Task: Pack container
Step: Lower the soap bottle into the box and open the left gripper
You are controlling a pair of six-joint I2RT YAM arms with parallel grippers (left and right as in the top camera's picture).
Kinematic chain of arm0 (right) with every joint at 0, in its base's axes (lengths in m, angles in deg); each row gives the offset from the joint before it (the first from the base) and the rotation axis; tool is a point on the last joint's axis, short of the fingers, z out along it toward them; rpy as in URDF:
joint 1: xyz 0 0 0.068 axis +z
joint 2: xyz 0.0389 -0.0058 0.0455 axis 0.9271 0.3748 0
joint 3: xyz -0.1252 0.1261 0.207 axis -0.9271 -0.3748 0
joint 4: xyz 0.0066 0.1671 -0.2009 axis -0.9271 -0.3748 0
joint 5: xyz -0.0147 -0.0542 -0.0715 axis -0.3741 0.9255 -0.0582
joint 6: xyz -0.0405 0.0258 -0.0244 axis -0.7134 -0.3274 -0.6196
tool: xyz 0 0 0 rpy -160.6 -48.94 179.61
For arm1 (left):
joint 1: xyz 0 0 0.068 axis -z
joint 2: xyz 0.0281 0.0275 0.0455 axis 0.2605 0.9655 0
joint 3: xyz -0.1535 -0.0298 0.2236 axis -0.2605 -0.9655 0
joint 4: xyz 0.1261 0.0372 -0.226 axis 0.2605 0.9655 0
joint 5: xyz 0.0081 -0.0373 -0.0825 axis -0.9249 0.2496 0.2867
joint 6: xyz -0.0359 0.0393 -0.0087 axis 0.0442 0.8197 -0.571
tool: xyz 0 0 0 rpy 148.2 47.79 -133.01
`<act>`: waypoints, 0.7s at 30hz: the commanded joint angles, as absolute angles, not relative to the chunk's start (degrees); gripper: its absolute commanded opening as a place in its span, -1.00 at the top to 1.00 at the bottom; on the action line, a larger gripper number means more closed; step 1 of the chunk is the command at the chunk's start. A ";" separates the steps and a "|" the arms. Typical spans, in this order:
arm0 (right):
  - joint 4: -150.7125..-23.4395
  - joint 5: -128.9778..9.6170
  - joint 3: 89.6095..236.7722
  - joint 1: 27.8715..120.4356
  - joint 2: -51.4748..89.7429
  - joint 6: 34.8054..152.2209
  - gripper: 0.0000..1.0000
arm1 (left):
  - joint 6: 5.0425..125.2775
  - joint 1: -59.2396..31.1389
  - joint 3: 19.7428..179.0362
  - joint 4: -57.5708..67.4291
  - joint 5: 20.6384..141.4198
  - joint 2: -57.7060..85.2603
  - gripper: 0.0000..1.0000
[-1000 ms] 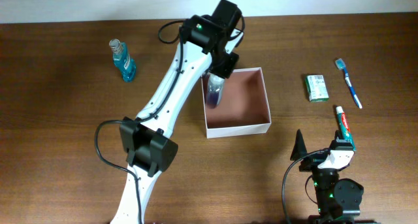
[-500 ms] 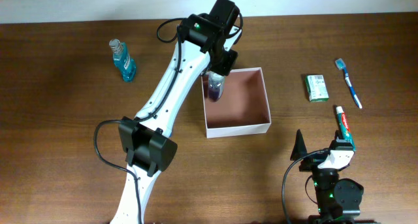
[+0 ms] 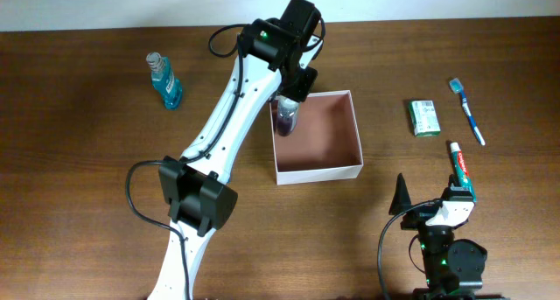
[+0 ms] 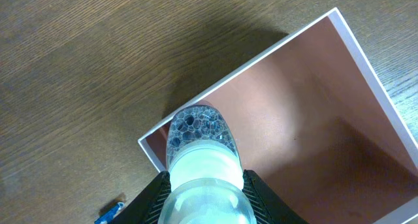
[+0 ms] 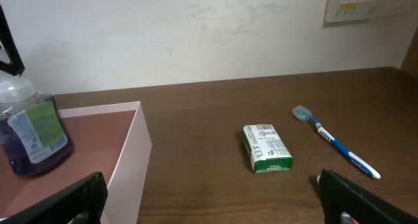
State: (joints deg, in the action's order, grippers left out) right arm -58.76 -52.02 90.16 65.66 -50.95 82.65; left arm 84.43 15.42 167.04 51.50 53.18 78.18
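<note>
The container (image 3: 350, 169) is a square, shallow box with white walls and a pinkish-brown inside, in the middle of the table. My left gripper (image 3: 287, 103) is shut on a clear bottle of purple liquid (image 3: 285, 118) over the container's back-left corner. The left wrist view looks down the bottle (image 4: 199, 152) between the black fingers (image 4: 157, 191) to the container's corner (image 4: 150, 149). From the right wrist view the bottle (image 5: 32, 136) hangs tilted over the inside of the container (image 5: 130, 159). My right gripper (image 3: 430, 199) stays wide open near the front right edge, holding nothing.
A blue mouthwash bottle (image 3: 164, 81) lies at the back left. Right of the container are a green-and-white packet (image 3: 424, 117), a blue toothbrush (image 3: 467, 111) and a toothpaste tube (image 3: 460, 167). The left arm reaches across the table's left half.
The left gripper has shifted a little toward the container's back-left corner, and the bottle has turned from tilted to more upright. The right arm has not moved.
</note>
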 commanded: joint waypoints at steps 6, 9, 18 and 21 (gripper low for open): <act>-58.76 -51.34 89.63 65.66 -51.45 83.28 -0.97 | 84.49 14.99 167.61 52.39 51.89 77.24 0.30; -58.76 -51.34 89.63 65.66 -51.45 83.28 -0.97 | 84.47 14.53 167.61 53.11 51.92 77.24 0.28; -58.78 -51.34 89.63 65.66 -51.45 83.28 -0.97 | 84.47 14.35 167.61 53.35 52.13 77.24 0.14; -58.76 -51.34 89.63 65.66 -51.45 83.28 -0.97 | 84.47 14.35 167.61 53.42 52.11 77.24 0.24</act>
State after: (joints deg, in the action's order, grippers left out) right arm -58.76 -52.02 90.16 65.66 -50.95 82.67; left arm 84.41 14.70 167.04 53.40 52.68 78.18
